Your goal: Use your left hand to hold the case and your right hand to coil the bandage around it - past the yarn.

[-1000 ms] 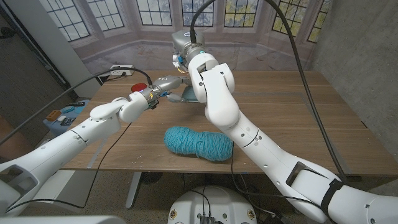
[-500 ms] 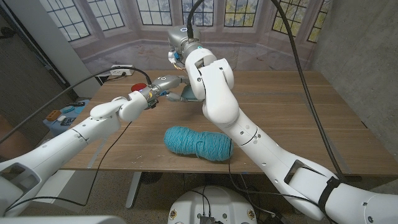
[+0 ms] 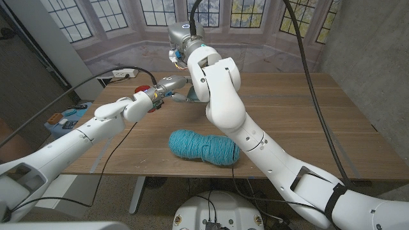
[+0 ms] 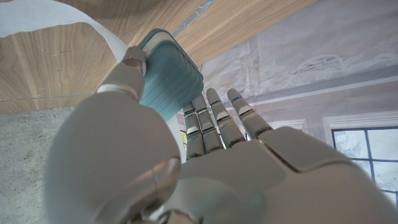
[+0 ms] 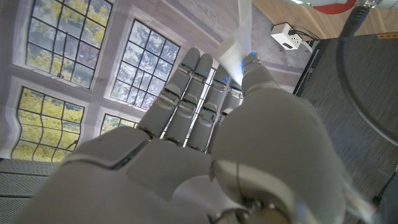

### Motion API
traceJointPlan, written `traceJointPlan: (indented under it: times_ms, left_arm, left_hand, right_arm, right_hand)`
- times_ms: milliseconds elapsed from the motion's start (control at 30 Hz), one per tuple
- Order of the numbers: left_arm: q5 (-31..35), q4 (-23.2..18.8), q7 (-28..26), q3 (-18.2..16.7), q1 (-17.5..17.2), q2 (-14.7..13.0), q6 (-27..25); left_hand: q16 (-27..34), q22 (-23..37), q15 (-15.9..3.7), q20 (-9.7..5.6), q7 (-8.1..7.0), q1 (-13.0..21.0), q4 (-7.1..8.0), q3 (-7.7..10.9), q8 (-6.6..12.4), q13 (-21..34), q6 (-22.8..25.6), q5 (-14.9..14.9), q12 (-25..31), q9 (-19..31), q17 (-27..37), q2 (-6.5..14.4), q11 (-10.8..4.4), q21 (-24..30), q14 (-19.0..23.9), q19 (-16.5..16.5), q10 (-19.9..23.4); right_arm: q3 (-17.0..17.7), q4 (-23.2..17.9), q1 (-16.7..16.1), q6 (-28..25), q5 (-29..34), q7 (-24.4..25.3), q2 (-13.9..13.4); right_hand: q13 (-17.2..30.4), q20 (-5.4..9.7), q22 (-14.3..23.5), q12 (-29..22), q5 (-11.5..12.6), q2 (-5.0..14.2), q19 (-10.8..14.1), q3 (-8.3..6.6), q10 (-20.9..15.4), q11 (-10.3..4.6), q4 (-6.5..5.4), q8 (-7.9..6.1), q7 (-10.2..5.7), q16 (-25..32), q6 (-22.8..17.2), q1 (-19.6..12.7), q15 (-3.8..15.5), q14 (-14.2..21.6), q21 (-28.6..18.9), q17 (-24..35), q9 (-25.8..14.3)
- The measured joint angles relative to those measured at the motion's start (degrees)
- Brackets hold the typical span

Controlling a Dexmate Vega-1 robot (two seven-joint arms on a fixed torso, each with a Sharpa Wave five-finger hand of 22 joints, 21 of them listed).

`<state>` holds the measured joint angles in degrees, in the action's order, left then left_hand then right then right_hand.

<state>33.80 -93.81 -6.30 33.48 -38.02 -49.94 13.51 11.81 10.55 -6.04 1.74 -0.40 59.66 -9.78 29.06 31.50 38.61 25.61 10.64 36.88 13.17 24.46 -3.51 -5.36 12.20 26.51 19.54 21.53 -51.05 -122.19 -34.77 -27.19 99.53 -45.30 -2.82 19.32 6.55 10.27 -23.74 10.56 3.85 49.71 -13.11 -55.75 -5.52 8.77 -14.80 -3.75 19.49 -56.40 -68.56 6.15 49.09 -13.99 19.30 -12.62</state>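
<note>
Left hand (image 4: 186, 155) grips the teal case (image 4: 169, 78) past the yarn (image 3: 203, 147), holding it steady for wrapping. Right hand (image 5: 205, 143), raised above the case, pinches the white bandage (image 5: 237, 46), likely keeping the strip taut.

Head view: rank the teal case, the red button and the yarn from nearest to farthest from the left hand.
1. Teal case: held in the left hand, at its fingertips.
2. Red button: just beside the hand, toward the table's left edge.
3. Yarn: farthest, lying toward the table's near edge, in front of the hand.
</note>
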Motion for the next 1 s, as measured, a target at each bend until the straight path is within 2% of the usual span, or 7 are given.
traceJointPlan:
  times_ms: [367,467,1000]
  left_arm:
    - [0.0,0.3,0.0,0.4,0.4,0.4,0.2]
    - [-0.1,0.3,0.0,0.5,0.5,0.5,0.2]
    - [-0.1,0.3,0.1,0.7,0.9,0.9,-0.3]
  left_hand:
    - [0.0,0.0,0.0,-0.01,-0.01,0.0,0.16,-0.15,0.0,0.0,0.0,0.0,-0.2,0.0,-0.3,0.0,0.0,0.0,0.0,0.0,0.0]
    - [0.0,0.0,0.0,-0.21,-0.02,0.0,0.16,-0.15,0.0,0.0,0.0,0.0,-0.2,0.0,-0.3,0.0,0.0,0.0,0.0,-0.2,0.0]
    - [0.0,0.0,0.0,0.11,-0.05,0.0,0.15,-0.15,0.0,0.0,0.0,-0.1,0.0,0.0,-0.3,0.0,0.0,0.0,0.0,-0.5,0.0]
  right_arm:
    - [-0.2,-1.8,-1.9,0.4,2.0,-1.4,1.0]
    - [-0.3,-3.0,-4.1,0.4,2.6,-1.7,2.1]
    - [-1.1,-4.6,-8.7,-0.3,3.7,-2.5,5.1]
  right_hand:
    - [0.3,-0.21,0.0,-0.2,0.0,0.35,0.2,0.32,-0.1,0.09,-0.32,0.07,0.0,0.0,0.0,0.4,0.0,0.0,0.0,0.0,-0.1]
    - [0.3,-0.21,0.0,-0.2,0.0,0.4,0.2,0.32,-0.1,0.11,-0.32,0.17,0.22,0.0,-0.2,0.4,0.28,0.3,0.0,0.0,-0.1]
    - [0.6,-0.21,0.3,-0.2,0.0,0.4,0.2,0.32,0.0,0.59,-0.31,0.29,0.41,0.0,-0.4,0.4,0.28,0.3,0.0,0.2,0.0]
